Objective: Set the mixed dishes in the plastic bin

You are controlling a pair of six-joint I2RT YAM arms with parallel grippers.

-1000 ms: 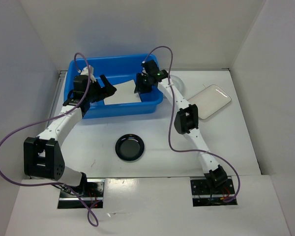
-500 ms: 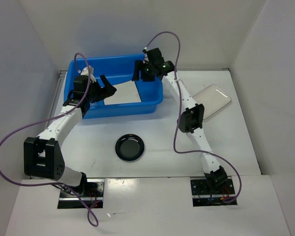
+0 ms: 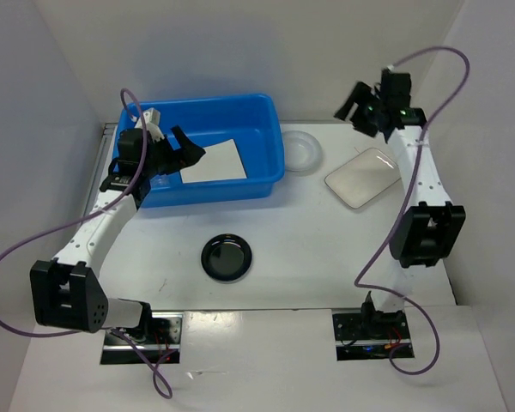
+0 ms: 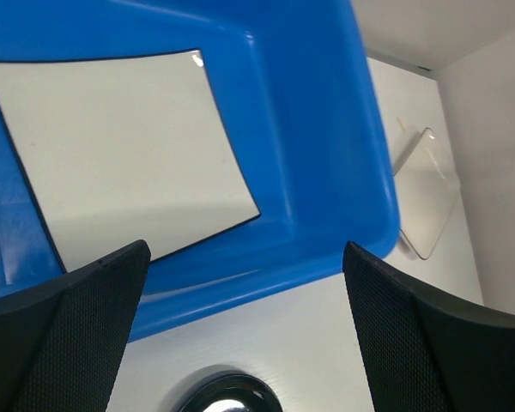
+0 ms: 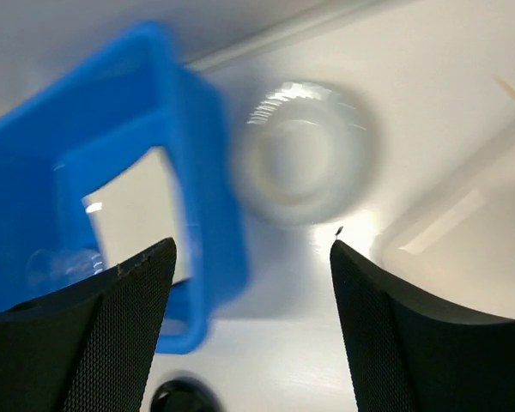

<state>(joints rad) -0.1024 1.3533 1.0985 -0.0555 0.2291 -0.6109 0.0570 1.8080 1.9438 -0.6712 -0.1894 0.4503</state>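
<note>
The blue plastic bin (image 3: pixel 266 129) stands at the back left. The large square white plate with dark rim (image 3: pixel 215 160) lies inside it and also shows in the left wrist view (image 4: pixel 120 154). My left gripper (image 3: pixel 185 148) is open and empty above the bin's left part. My right gripper (image 3: pixel 354 106) is open and empty, raised at the back right. The round white bowl (image 3: pixel 299 151) sits just right of the bin. The pale plate (image 3: pixel 365 177) lies further right. The black saucer (image 3: pixel 227 257) sits in the middle front. A faint clear shape (image 5: pixel 53 262) in the bin may be the cup.
White walls close the table at the back and on both sides. The right wrist view is blurred; it shows the bin (image 5: pixel 202 206), the bowl (image 5: pixel 305 150) and the pale plate (image 5: pixel 463 223). Purple cables loop off both arms.
My right arm has swung from over the bin's right end out to the back right, with its gripper empty. The bowl beside the bin now shows. The left arm has shifted slightly left.
</note>
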